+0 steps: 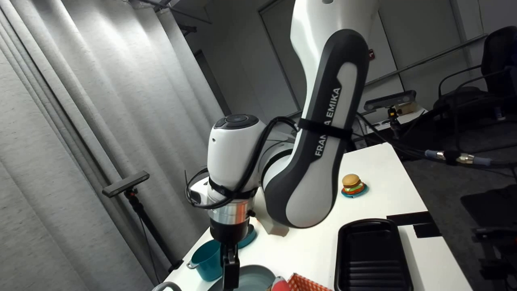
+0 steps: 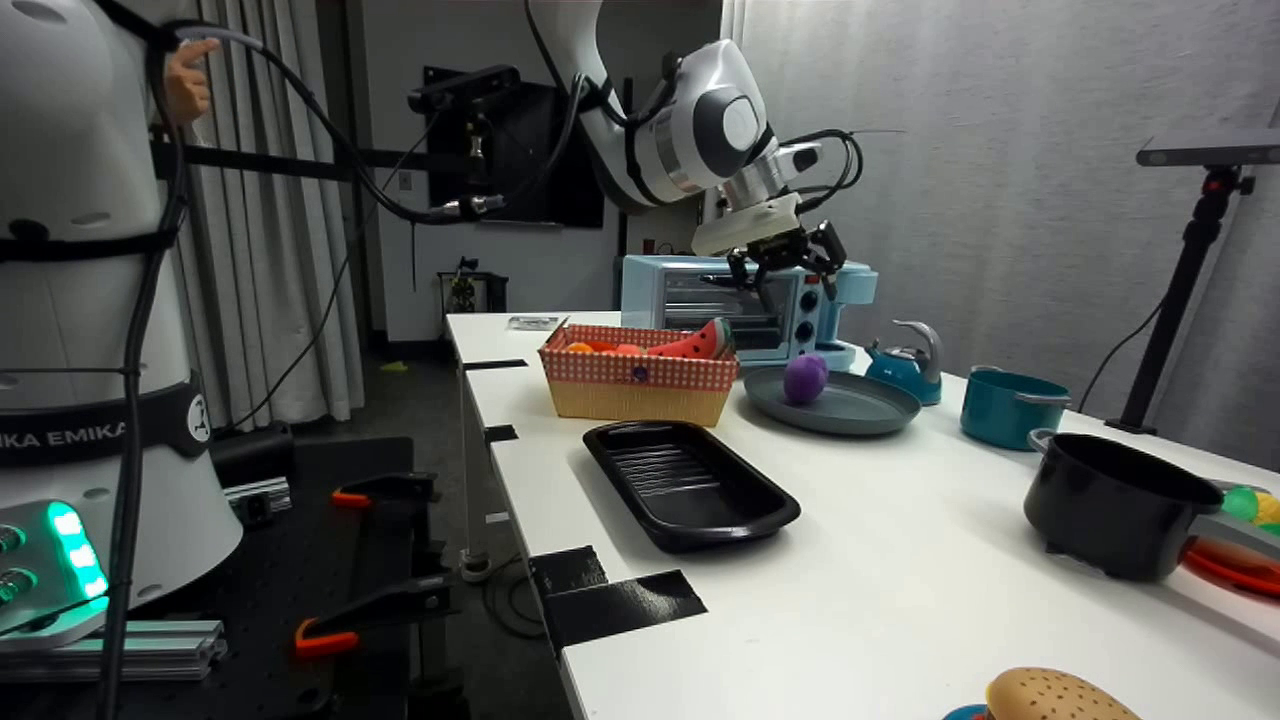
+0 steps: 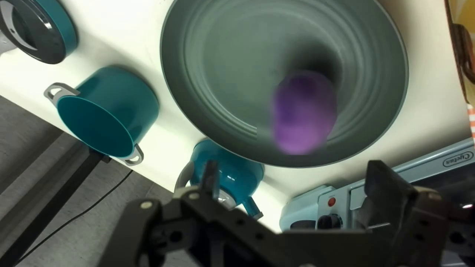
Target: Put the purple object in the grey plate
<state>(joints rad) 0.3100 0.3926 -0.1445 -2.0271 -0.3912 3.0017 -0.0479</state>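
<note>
The purple object (image 2: 805, 380) is a rounded purple lump at the grey plate's (image 2: 870, 405) basket side. In the wrist view the purple object (image 3: 304, 111) is blurred, with a dark shadow beside it, inside the outline of the grey plate (image 3: 245, 59); I cannot tell whether it rests on the plate or is just above it. My gripper (image 2: 798, 290) is above the plate, apart from the purple object. In the wrist view the fingers of the gripper (image 3: 293, 168) are wide apart with nothing between them. An exterior view shows the plate (image 1: 256, 279) partly; the purple object is not visible there.
A basket (image 2: 640, 400) with toy food stands beside the plate. A light-blue toaster oven (image 2: 665, 290) and teal kettle (image 2: 905, 372) stand behind it. A teal pot (image 2: 1010, 410), black pot (image 2: 1110, 505), black tray (image 2: 690, 485) and toy burger (image 1: 352, 184) are also on the table.
</note>
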